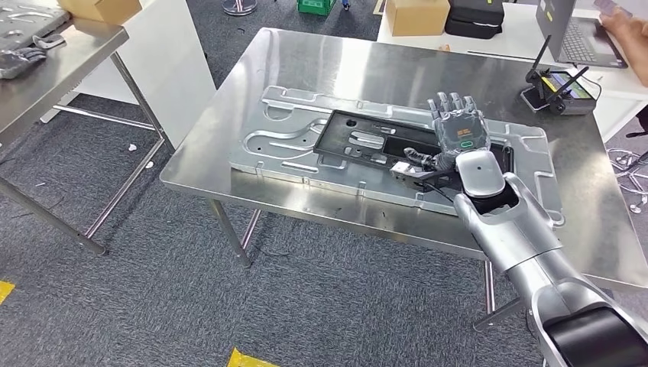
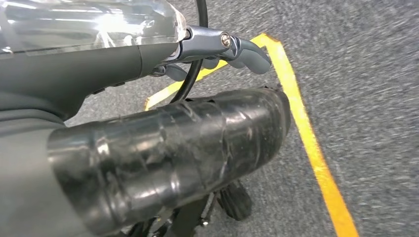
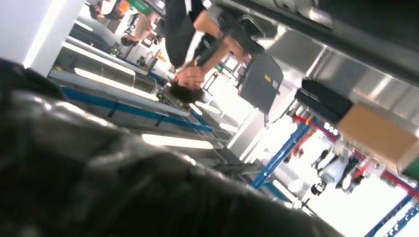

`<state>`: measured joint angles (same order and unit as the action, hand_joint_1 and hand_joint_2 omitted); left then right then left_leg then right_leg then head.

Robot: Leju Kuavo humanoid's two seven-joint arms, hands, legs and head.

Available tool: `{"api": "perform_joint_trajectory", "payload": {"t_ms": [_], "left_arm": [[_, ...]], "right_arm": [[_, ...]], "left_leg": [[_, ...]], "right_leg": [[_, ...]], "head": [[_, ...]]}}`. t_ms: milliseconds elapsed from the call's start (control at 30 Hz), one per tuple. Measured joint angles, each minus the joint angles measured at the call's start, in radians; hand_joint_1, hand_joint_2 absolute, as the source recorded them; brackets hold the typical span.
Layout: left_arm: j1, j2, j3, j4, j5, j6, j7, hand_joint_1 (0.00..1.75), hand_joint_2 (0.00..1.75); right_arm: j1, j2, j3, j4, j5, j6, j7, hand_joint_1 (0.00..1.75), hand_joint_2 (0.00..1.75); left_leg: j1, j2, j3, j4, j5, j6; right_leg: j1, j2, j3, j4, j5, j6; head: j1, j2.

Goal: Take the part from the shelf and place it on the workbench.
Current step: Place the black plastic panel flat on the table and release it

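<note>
Now the right robot hand (image 1: 458, 128) hovers flat, fingers spread and empty, over the black part (image 1: 367, 141).

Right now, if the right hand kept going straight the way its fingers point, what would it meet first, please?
Probably nothing soon: the right hand points across the silver panel and bare workbench toward the cardboard box; its height is unclear.

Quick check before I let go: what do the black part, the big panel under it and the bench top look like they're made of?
Black part: looks like moulded plastic, matte, with dull sheen and recessed pockets; painted metal can't be ruled out.
Panel: apparently stamped sheet metal, pale silver, with pressed ribs and cut-outs.
Workbench top: probably stainless steel, brushed, with blurred reflections of the lights.
The right hand rests on the black part.
</note>
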<state>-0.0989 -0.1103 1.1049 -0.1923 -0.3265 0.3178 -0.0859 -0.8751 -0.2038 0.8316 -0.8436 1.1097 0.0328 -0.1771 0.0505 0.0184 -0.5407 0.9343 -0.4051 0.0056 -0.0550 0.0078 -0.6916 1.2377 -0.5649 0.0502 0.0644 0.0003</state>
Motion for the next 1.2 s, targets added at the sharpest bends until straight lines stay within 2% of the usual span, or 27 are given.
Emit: {"api": "perform_joint_trajectory", "payload": {"t_ms": [33,67,100,167,200,300,367,400,467,500,533,567,600,633,700,767,833,867,900,933,1000,1033,1067,1100,1133,1167,1200], "left_arm": [[-0.001,0.0,0.0,0.0,0.0,0.0,0.0,0.0,0.0],[-0.001,0.0,0.0,0.0,0.0,0.0,0.001,0.0,0.0],[-0.001,0.0,0.001,0.0,0.0,0.0,0.002,0.0,0.0],[-0.002,0.004,0.002,-0.002,0.0,0.0,0.003,0.0,0.0],[-0.003,0.006,0.002,-0.003,0.0,0.0,0.003,0.0,0.0],[-0.002,0.001,0.002,-0.006,-0.001,0.0,0.005,0.0,0.0],[0.001,-0.003,0.002,-0.005,-0.001,0.0,0.006,0.0,0.0],[0.002,-0.005,0.003,-0.005,-0.001,0.0,0.006,0.0,0.0],[0.002,-0.006,0.003,-0.005,-0.001,0.001,0.006,0.0,0.0],[0.001,-0.006,0.003,-0.005,-0.001,0.001,0.006,0.0,0.0],[0.0,-0.006,0.003,-0.005,-0.001,0.001,0.006,0.0,0.0],[-0.001,-0.006,0.003,-0.005,-0.002,0.001,0.006,0.0,0.0],[-0.002,-0.006,0.003,-0.005,-0.002,0.001,0.006,0.0,0.0],[-0.003,-0.006,0.003,-0.006,-0.002,0.001,0.006,0.0,0.0],[-0.007,0.0,0.003,-0.007,-0.002,0.001,0.006,0.0,0.0],[-0.01,0.004,0.003,-0.008,-0.002,0.001,0.006,0.0,0.0],[-0.011,0.003,0.003,-0.008,-0.002,0.002,0.006,0.0,0.0],[-0.011,0.002,0.004,-0.008,-0.002,0.002,0.006,0.0,0.0],[-0.011,0.001,0.004,-0.008,-0.002,0.003,0.005,0.0,0.0],[-0.011,-0.001,0.005,-0.008,-0.001,0.003,0.004,0.0,0.0],[-0.01,-0.004,0.006,-0.008,-0.001,0.003,0.003,0.0,0.0],[-0.011,-0.005,0.007,-0.008,-0.001,0.003,0.003,0.0,0.0],[-0.01,-0.007,0.008,-0.008,-0.001,0.003,0.001,0.0,0.0],[-0.01,-0.009,0.008,-0.008,-0.001,0.003,-0.001,0.0,0.0],[-0.01,-0.01,0.008,-0.008,-0.001,0.003,-0.003,0.0,0.0],[-0.01,-0.012,0.008,-0.008,-0.002,0.003,-0.005,0.0,0.0],[-0.01,-0.012,0.009,-0.008,-0.002,0.003,-0.004,0.0,0.0]], "right_arm": [[0.003,-0.001,0.0,0.001,0.0,0.0,0.0,0.0,0.0],[0.004,-0.002,0.0,0.001,0.0,0.0,-0.001,0.0,0.0],[0.004,-0.002,0.0,0.001,0.0,0.0,-0.002,0.0,0.0],[0.004,-0.001,0.0,0.001,0.0,0.0,-0.003,0.0,0.0],[0.005,-0.001,0.0,0.001,0.0,0.001,-0.004,0.0,0.0],[0.007,0.001,0.0,0.001,-0.001,0.002,-0.006,0.0,0.0],[0.006,0.006,0.0,0.0,-0.001,0.002,-0.006,0.0,0.0],[0.006,0.007,-0.001,0.0,-0.001,0.002,-0.006,0.0,0.0],[0.006,0.008,-0.001,-0.001,-0.001,0.002,-0.006,0.0,0.0],[0.006,0.008,-0.001,0.0,-0.001,0.002,-0.006,0.0,0.0],[0.007,0.008,-0.001,0.0,-0.001,0.002,-0.007,0.0,0.0],[0.008,0.008,-0.001,0.0,-0.001,0.002,-0.007,0.0,0.0],[0.008,0.008,-0.001,-0.001,-0.001,0.002,-0.008,0.0,0.0],[0.007,0.008,-0.001,-0.001,-0.001,0.002,-0.008,0.0,0.0],[0.005,0.009,-0.001,-0.003,-0.001,0.003,-0.008,0.0,0.0],[0.003,0.01,-0.001,-0.003,-0.001,0.003,-0.008,0.0,0.0],[0.003,0.009,-0.001,-0.003,-0.001,0.004,-0.009,0.0,0.0],[0.002,0.008,-0.001,-0.003,-0.001,0.004,-0.009,0.0,0.0],[0.0,0.006,-0.002,-0.003,-0.001,0.004,-0.009,0.0,0.0],[-0.002,0.005,-0.002,-0.002,-0.001,0.005,-0.009,0.0,0.0],[-0.003,0.003,-0.002,-0.001,-0.001,0.008,-0.009,0.0,0.0],[-0.002,0.001,-0.002,0.0,-0.001,0.009,-0.009,0.0,0.0],[-0.001,0.0,-0.002,0.001,-0.001,0.009,-0.009,0.0,0.0],[-0.001,0.0,-0.002,0.001,-0.001,0.01,-0.009,0.0,0.0],[-0.001,-0.001,-0.002,0.002,-0.001,0.01,-0.009,0.0,0.0],[-0.002,-0.001,-0.002,0.001,-0.002,0.01,-0.009,0.0,0.0],[-0.002,-0.001,-0.002,0.0,-0.002,0.01,-0.009,0.0,0.0]], "left_leg": [[0.002,0.0,-0.003,0.006,-0.003,-0.003],[0.005,0.0,-0.006,0.015,-0.007,-0.008],[0.009,0.0,-0.009,0.027,-0.012,-0.016],[0.015,-0.002,-0.025,0.056,-0.026,-0.037],[0.014,-0.005,-0.033,0.071,-0.032,-0.047],[0.017,-0.011,-0.058,0.095,-0.035,-0.065],[0.023,-0.01,-0.079,0.127,-0.066,-0.061],[0.021,-0.009,-0.096,0.168,-0.103,-0.053],[0.005,-0.011,-0.135,0.296,-0.195,-0.03],[-0.007,-0.012,-0.149,0.356,-0.226,-0.018],[-0.02,-0.013,-0.152,0.392,-0.24,-0.007],[-0.034,-0.014,-0.138,0.394,-0.233,0.006],[-0.049,-0.015,-0.105,0.357,-0.209,0.021],[-0.065,-0.017,-0.059,0.294,-0.18,0.039],[-0.087,-0.018,0.024,0.161,-0.151,0.077],[-0.096,-0.017,0.048,0.1,-0.144,0.095],[-0.095,-0.013,0.049,0.066,-0.109,0.096],[-0.092,-0.011,0.049,0.043,-0.088,0.094],[-0.088,-0.007,0.048,0.022,-0.065,0.091],[-0.084,-0.004,0.041,0.008,-0.046,0.085],[-0.08,-0.002,0.013,0.009,-0.022,0.077],[-0.077,-0.001,-0.005,0.014,-0.015,0.072],[-0.075,0.0,-0.023,0.022,-0.009,0.068],[-0.071,0.001,-0.043,0.032,-0.004,0.063],[-0.068,0.001,-0.062,0.042,0.001,0.057],[-0.065,0.002,-0.079,0.055,0.004,0.051],[-0.064,0.003,-0.094,0.07,0.007,0.045]], "right_leg": [[-0.004,-0.001,-0.008,0.02,0.004,0.006],[-0.01,-0.003,0.001,0.004,0.026,0.013],[-0.017,-0.007,0.028,-0.046,0.058,0.022],[-0.021,-0.009,0.074,-0.136,0.094,0.035],[-0.021,-0.006,0.081,-0.153,0.097,0.031],[-0.013,0.006,0.053,-0.132,0.089,-0.016],[-0.002,0.007,0.036,-0.131,0.098,-0.041],[0.006,0.007,0.029,-0.134,0.105,-0.052],[0.023,0.007,0.017,-0.139,0.12,-0.067],[0.031,0.007,0.011,-0.14,0.126,-0.073],[0.04,0.007,0.004,-0.14,0.132,-0.078],[0.047,0.007,-0.002,-0.14,0.138,-0.081],[0.053,0.007,-0.007,-0.14,0.144,-0.084],[0.057,0.008,-0.01,-0.14,0.15,-0.086],[0.059,0.005,-0.013,-0.145,0.164,-0.084],[0.052,0.003,-0.012,-0.16,0.184,-0.075],[0.05,0.004,-0.01,-0.185,0.209,-0.066],[0.052,0.004,-0.012,-0.191,0.205,-0.062],[0.053,0.005,-0.016,-0.181,0.182,-0.057],[0.052,0.004,-0.026,-0.148,0.139,-0.052],[0.046,0.003,-0.051,-0.036,0.048,-0.039],[0.042,0.002,-0.057,0.018,0.028,-0.032],[0.037,0.0,-0.053,0.05,0.033,-0.024],[0.032,-0.002,-0.035,0.053,0.056,-0.017],[0.027,-0.005,-0.002,0.026,0.084,-0.01],[0.023,-0.008,0.045,-0.03,0.091,-0.003],[0.024,-0.009,0.091,-0.094,0.082,-0.003]], "head": [[0.0,0.0],[0.0,0.0],[0.0,0.0],[0.0,0.0],[0.0,0.0],[-0.006,0.0],[-0.009,0.0],[-0.011,0.0],[-0.012,0.0],[-0.012,0.0],[-0.012,0.0],[-0.012,0.0],[-0.012,0.0],[-0.012,0.0],[-0.012,0.0],[-0.013,0.0],[-0.015,0.0],[-0.015,0.0],[-0.014,0.0],[-0.014,0.0],[-0.013,0.0],[-0.013,0.0],[-0.013,0.0],[-0.013,0.0],[-0.013,0.0],[-0.013,0.0],[-0.013,0.0]]}}
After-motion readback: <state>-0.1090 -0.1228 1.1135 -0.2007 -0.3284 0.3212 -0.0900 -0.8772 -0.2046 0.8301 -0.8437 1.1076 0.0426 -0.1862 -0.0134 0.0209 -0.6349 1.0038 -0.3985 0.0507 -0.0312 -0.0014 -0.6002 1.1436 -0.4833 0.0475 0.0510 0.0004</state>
